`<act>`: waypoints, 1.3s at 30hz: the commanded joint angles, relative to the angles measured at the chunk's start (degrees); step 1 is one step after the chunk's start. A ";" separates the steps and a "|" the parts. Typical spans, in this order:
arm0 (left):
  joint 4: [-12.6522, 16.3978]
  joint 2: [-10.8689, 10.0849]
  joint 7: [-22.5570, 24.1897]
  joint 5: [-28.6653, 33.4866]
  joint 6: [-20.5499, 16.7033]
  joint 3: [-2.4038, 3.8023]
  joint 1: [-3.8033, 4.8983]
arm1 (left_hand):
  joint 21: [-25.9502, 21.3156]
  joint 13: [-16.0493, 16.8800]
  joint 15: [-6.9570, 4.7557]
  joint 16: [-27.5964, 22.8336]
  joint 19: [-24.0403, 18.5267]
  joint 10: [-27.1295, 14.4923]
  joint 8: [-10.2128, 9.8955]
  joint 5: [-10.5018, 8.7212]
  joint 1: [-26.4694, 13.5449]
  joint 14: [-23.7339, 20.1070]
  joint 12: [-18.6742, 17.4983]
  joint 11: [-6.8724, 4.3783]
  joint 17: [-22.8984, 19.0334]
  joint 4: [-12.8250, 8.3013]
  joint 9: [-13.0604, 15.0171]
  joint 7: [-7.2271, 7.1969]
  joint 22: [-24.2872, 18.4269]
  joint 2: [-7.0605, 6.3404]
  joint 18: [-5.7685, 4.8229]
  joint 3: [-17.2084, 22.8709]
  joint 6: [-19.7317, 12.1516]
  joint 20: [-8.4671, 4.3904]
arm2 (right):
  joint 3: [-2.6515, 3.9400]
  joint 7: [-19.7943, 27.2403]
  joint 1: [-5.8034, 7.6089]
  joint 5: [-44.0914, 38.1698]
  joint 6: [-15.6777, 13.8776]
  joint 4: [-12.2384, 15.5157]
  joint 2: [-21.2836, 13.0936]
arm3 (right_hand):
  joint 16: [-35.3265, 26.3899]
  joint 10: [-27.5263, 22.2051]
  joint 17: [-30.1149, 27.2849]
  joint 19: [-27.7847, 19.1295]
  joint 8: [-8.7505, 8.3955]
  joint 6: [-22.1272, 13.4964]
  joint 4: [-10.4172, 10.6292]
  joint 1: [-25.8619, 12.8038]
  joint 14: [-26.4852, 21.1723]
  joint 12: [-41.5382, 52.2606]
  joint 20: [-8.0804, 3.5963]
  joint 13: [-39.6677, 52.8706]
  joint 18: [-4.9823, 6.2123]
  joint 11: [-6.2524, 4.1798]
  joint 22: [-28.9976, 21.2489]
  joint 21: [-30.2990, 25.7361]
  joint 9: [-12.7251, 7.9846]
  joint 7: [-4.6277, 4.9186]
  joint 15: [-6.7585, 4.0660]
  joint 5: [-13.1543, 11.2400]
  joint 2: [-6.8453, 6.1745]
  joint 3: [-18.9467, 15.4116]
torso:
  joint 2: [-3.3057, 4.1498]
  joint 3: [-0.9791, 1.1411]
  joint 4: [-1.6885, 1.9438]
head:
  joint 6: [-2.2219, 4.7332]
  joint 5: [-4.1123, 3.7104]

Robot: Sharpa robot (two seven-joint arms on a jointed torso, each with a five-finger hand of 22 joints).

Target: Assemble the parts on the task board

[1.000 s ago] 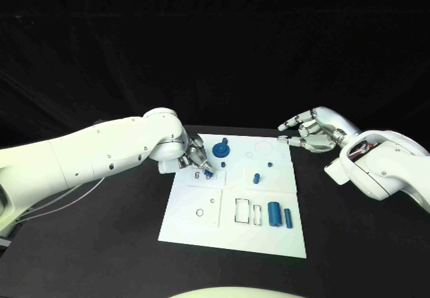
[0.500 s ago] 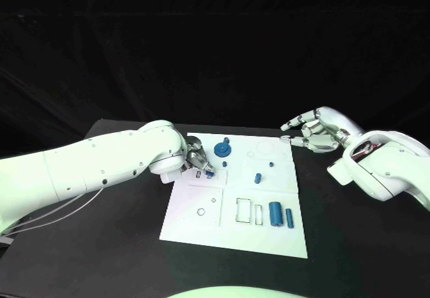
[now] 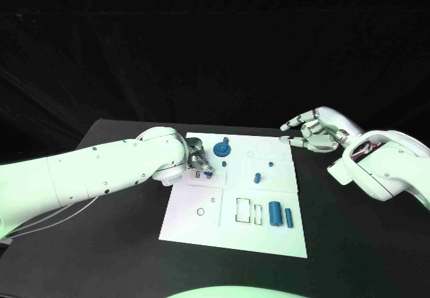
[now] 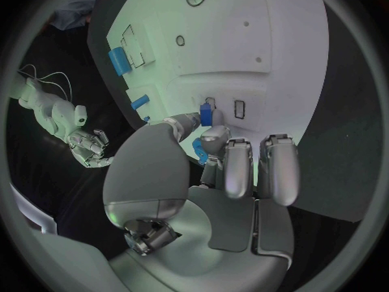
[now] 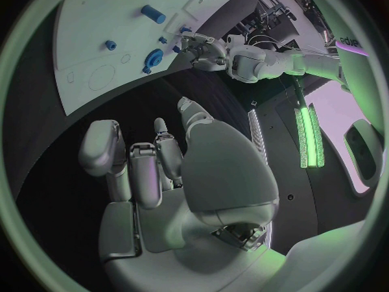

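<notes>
Nearest the robot, two blue cylinders [image 3: 279, 215] lie on the white board [image 3: 233, 239] beside two outlined rectangular slots [image 3: 248, 211], which appear unfilled. Left of these, a small ring mark [image 3: 200, 212] is also vacant. Mid-board, a short blue peg [image 3: 256, 179] lies loose. At the board's left edge, the left hand [image 3: 199, 164] pinches a small blue piece [image 4: 206, 116] between fingertips, holding it over a pair of small slots [image 4: 225, 106]. Farther back, a blue gear [image 3: 221, 149] sits on the board. The right hand [image 3: 311, 133] hovers off the board's far right corner, fingers apart, holding nothing. Judgement: assembly is at an early stage; most parts remain unplaced.
</notes>
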 commanded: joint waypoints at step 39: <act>-1.51 1.34 -0.11 -3.67 7.25 0.07 -0.02 | 0.39 -1.52 -0.77 -0.22 0.36 0.47 1.24 1.78 -3.74 2.55 -1.08 -0.43 1.42 -10.65 1.82 -1.06 1.88 -0.37 -0.72 12.15 0.48 -0.27 | 0.01 -0.05 -0.07 -1.95 0.30 0.14 0.00 | -0.07 0.12 5.85 0.36 0.32 -0.26 0.09 -0.57 3.80 -0.09 -0.01 1.41 0.60 0.01 0.18 0.05 -0.10 -0.08 -0.30 0.39 -0.06 -0.49 | -0.04 0.11 -0.03 | -0.64 0.28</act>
